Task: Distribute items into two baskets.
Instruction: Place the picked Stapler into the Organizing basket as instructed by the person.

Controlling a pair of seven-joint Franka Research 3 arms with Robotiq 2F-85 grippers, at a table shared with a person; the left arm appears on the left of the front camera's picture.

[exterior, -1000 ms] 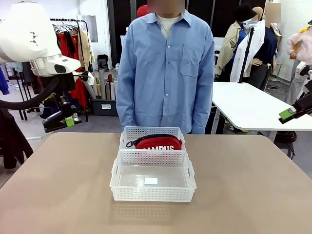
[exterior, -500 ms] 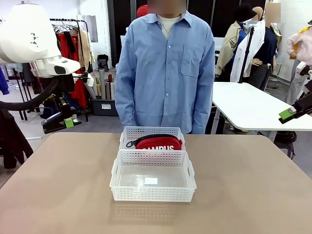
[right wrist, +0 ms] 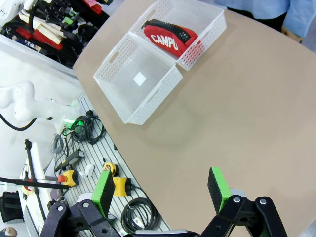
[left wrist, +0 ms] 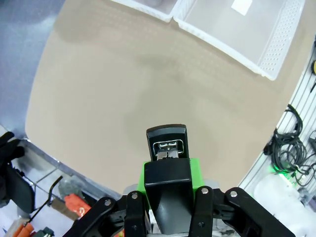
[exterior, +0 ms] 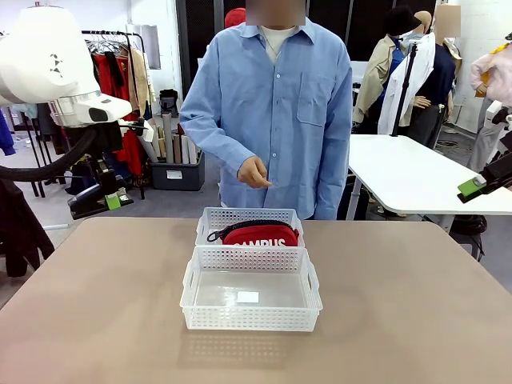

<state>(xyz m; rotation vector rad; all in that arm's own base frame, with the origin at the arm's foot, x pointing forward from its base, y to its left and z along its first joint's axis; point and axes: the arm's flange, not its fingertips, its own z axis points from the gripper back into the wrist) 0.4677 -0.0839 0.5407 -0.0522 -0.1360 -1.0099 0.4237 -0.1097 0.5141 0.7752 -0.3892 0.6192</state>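
The left gripper (left wrist: 167, 163) is closed on the black stapler (left wrist: 168, 145), whose front end sticks out beyond the green pads; in the left wrist view it hangs above bare tabletop (left wrist: 123, 98), well apart from the two white baskets at the top edge of that picture. In the front view this gripper (exterior: 100, 200) sits at the left, beyond the tabletop's far left corner and off to the side of the baskets.

The red pouch (exterior: 260, 234) with white "CAMPUS" lettering and a black strap lies in the smaller basket (exterior: 248, 216), the one on the person's side. The larger basket (exterior: 250, 308) stands directly in front of it, the two touching end to end, at the middle of the tabletop; only a small white label shows on its floor.

The right gripper (right wrist: 163, 190) has its jaws wide apart and holds nothing. It hovers over the tabletop edge, well away from both baskets, with the pouch (right wrist: 170, 37) far ahead of its fingers.

The person stands behind the smaller basket with one hand (exterior: 254, 172) raised at waist height above it, apart from both grippers
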